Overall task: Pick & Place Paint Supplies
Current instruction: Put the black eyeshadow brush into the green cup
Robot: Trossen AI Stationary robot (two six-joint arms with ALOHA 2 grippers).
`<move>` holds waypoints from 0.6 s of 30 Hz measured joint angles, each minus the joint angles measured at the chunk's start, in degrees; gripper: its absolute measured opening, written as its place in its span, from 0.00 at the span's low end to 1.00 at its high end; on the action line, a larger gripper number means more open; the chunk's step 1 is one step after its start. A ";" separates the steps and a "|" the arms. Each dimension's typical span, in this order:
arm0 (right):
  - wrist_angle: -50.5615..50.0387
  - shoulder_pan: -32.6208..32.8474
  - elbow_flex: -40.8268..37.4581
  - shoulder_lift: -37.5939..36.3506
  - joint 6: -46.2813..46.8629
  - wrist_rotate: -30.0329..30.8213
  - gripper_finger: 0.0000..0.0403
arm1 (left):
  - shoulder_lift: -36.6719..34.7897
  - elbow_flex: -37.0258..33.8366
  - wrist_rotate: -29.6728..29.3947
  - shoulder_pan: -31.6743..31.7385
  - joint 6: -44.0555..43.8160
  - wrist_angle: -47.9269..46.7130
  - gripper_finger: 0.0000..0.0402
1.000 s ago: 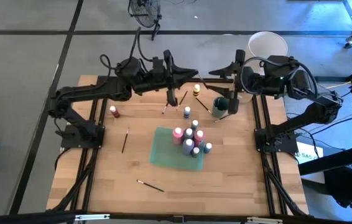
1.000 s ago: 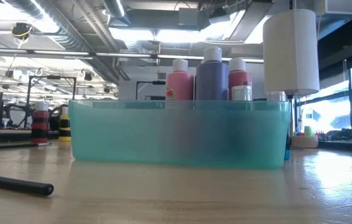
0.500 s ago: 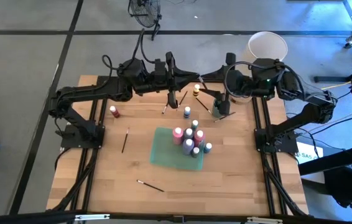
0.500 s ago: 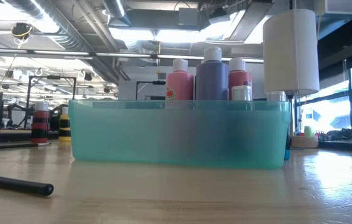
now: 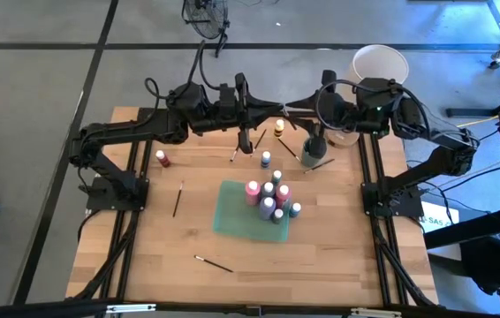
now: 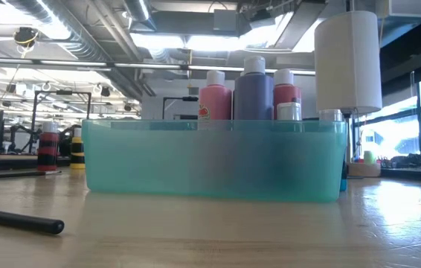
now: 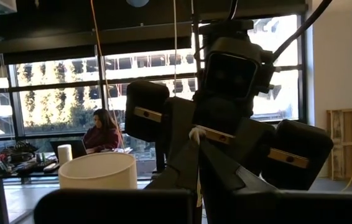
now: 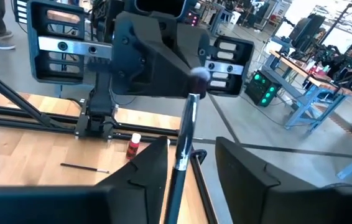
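High above the table's far edge, my left gripper [image 5: 276, 108] is shut on a thin dark brush [image 8: 185, 127]. It points toward the table's right. My right gripper [image 5: 307, 110] faces it, open. The brush's shaft runs between the right gripper's fingers [image 8: 154, 165], close to one of them. A teal tray [image 5: 232, 216] in the middle of the table holds several paint bottles [image 5: 268, 199]. Loose on the wood stand a blue bottle [image 5: 266, 160], a yellow one [image 5: 279, 129] and a red one [image 5: 162, 159]. Brushes [image 5: 178, 199] [image 5: 213, 263] lie flat on the table. My left gripper pinches one end of the brush [image 8: 194, 84] between its shut fingertips, level, coming from the table's left. The brush sticks out past the fingertips toward my right gripper, lifted clear of the table. My right gripper: whether the finger beside the shaft touches it, I cannot tell.
A dark cup [image 5: 312, 152] stands below my right gripper, with a brush [image 5: 318, 164] beside it. A teal-blue bottle [image 5: 295, 209] stands by the tray's right side. A white bucket [image 5: 379, 64] sits off the far right corner. The low view shows a tall white cylinder [image 6: 348, 59].
My right gripper has moved toward the table's left, up to my left gripper and the brush's free end. My left gripper and the brush have stayed where they were.
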 joint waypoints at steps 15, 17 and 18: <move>0.43 -0.60 0.02 1.75 -0.61 0.01 0.28 | -0.04 0.00 -0.02 0.42 0.11 -0.02 0.00; 0.43 -0.60 0.02 1.74 -1.23 0.03 0.27 | -0.04 0.00 -0.02 0.42 0.14 -0.02 0.00; 0.43 -0.60 0.02 1.73 -1.54 0.03 0.27 | -0.04 0.00 -0.02 0.42 0.13 -0.02 0.00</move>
